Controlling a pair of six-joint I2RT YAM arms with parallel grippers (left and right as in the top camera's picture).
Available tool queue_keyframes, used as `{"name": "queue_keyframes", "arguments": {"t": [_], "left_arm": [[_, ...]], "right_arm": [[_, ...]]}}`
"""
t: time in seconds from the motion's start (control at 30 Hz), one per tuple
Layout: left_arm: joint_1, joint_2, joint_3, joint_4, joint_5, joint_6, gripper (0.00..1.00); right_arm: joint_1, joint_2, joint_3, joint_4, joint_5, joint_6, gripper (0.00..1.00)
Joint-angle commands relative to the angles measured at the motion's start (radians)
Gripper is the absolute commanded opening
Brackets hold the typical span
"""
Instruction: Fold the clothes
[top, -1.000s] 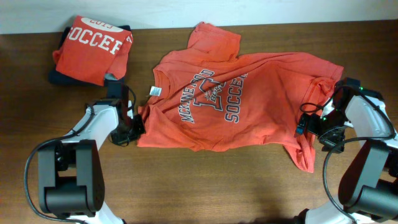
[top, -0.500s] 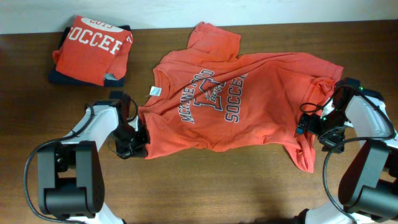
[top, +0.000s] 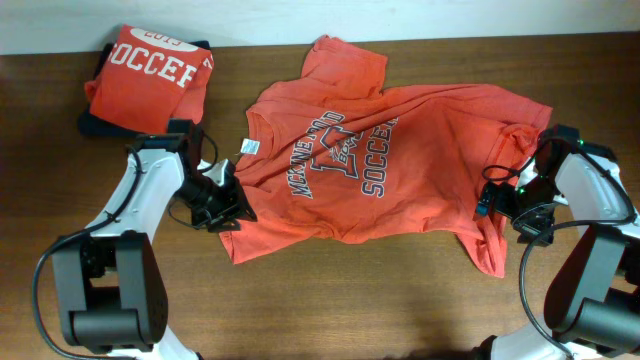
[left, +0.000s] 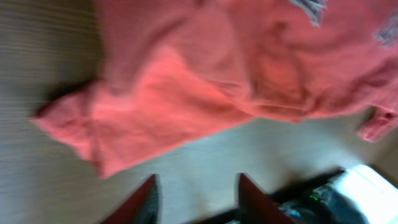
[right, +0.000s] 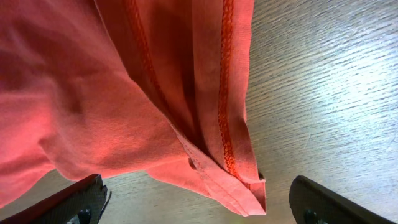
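An orange-red T-shirt (top: 400, 170) with "SOCCER" lettering lies spread face up across the middle of the table, its white neck tag (top: 249, 147) at the left. My left gripper (top: 228, 207) hovers over the shirt's left edge, open and empty. In the left wrist view the left gripper (left: 198, 199) has bare table between its fingers, with the shirt's bunched corner (left: 124, 130) just beyond. My right gripper (top: 497, 205) sits at the shirt's bottom hem, wide open. In the right wrist view the right gripper (right: 199, 208) stands over the stitched hem (right: 224, 162), which lies loose between the fingers.
A second orange-red shirt (top: 150, 75), folded, rests on a dark navy garment (top: 100, 125) at the back left. The wooden table (top: 350, 300) runs along the front. A pale wall edge lies behind the table.
My left gripper dragged the shirt's front-left corner toward the front, then opened, let it go and drew back over the shirt's left edge. The right arm has not moved.
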Motion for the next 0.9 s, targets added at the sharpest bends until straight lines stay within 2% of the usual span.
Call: {"name": "queue_keyframes", "arguments": {"t": [0.0,0.17,0.43,0.53,0.73,0.87], "left_arm": [[-0.003,-0.028,0.014,-0.027,-0.190,0.068,0.49],[-0.016,-0.028,0.008,-0.073,-0.227,0.230,0.55],[-0.110,-0.028,-0.080,-0.018,-0.235,0.366,0.49],[-0.135,-0.028,-0.111,-0.004,-0.280,0.369,0.44],[-0.137,-0.028,-0.131,0.007,-0.345,0.297,0.43],[-0.137,-0.028,-0.134,0.038,-0.349,0.294,0.43]], "right_arm": [[0.002,-0.010,-0.003,0.000,0.009,-0.003,0.99],[0.002,-0.010,-0.003,0.000,0.009,-0.003,0.99],[0.002,-0.010,-0.003,0.000,0.009,-0.003,0.99],[0.002,-0.010,-0.003,0.000,0.009,-0.003,0.99],[0.002,-0.010,-0.003,0.000,0.009,-0.003,0.99],[0.002,-0.010,-0.003,0.000,0.009,-0.003,0.99]]}}
